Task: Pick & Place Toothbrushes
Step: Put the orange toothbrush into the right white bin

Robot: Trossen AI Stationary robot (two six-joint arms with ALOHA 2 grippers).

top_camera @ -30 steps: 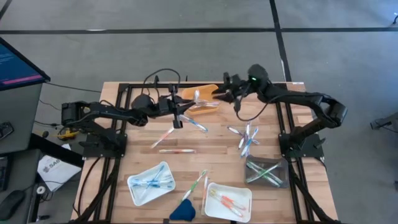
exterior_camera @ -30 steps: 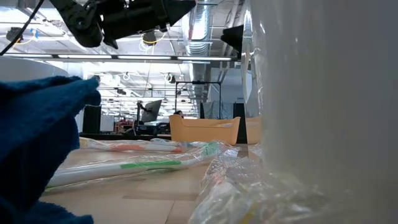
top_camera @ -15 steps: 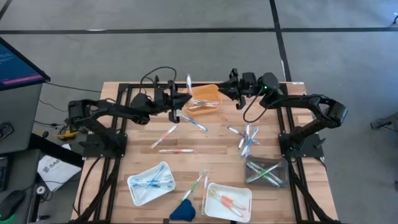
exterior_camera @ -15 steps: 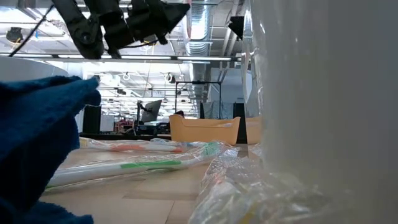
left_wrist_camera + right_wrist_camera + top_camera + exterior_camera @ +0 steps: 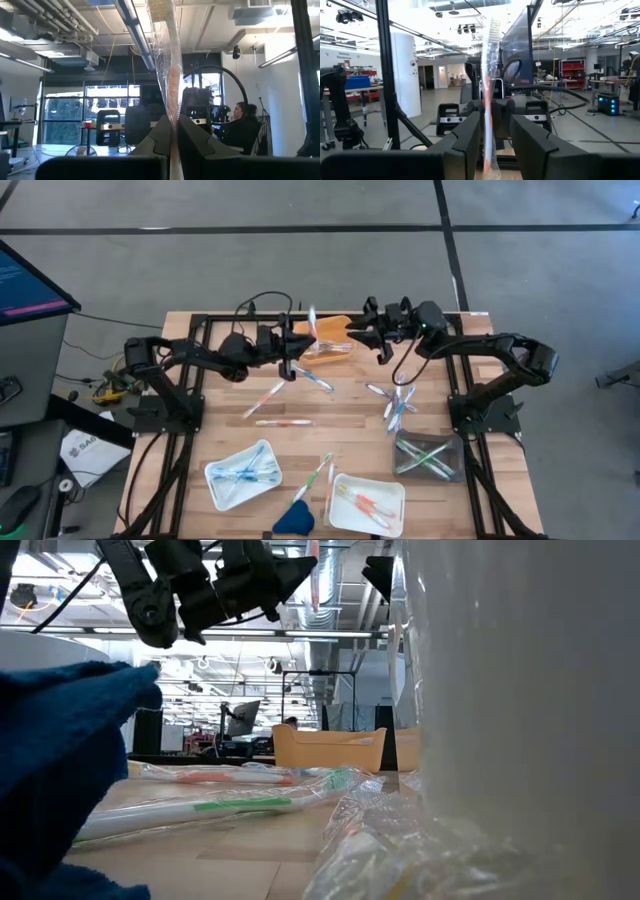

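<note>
- The left gripper (image 5: 298, 340) is closed on a wrapped toothbrush (image 5: 314, 327). In the left wrist view its two dark, angular fingers (image 5: 161, 134) pinch the brush's crinkled clear wrapper, and the brush (image 5: 167, 75) stands upright between them with an orange-pink core.
- It is held above the orange tray (image 5: 325, 340) at the far middle of the table.
- The right gripper (image 5: 352, 333) faces the left one across that tray. Its right wrist view shows a brush (image 5: 488, 95) upright in the gap between its blocky fingers (image 5: 470, 140). The gap is partly open. Whether the fingers press on the brush cannot be told.
- The table (image 5: 350, 435) is pale wooden slats inside a black metal frame.
- Loose brushes, thin plastic sticks in glossy sleeves, lie on the wood: a pair left of middle (image 5: 265, 397), one flat below them (image 5: 284, 422), and a crossed heap near the right arm (image 5: 397, 402).
- A white tray (image 5: 242, 473) holds blue brushes. Another white tray (image 5: 368, 502) holds orange-pink ones. A dark clear tray (image 5: 430, 456) holds green ones.
- A green-and-white brush (image 5: 318, 472) lies between the white trays, near a small dark-blue wedge (image 5: 294, 519).
- In the low view a fuzzy blue cloth-like mass (image 5: 60, 770) fills the left side and a pale blurred wall (image 5: 530, 710) blocks the right, so most of the table is hidden. A wrapped green brush (image 5: 230, 805) and an orange one (image 5: 215, 776) lie on the wood; both are soft and hard to make out.
- A seated person (image 5: 242, 130) shows far off in the room.
</note>
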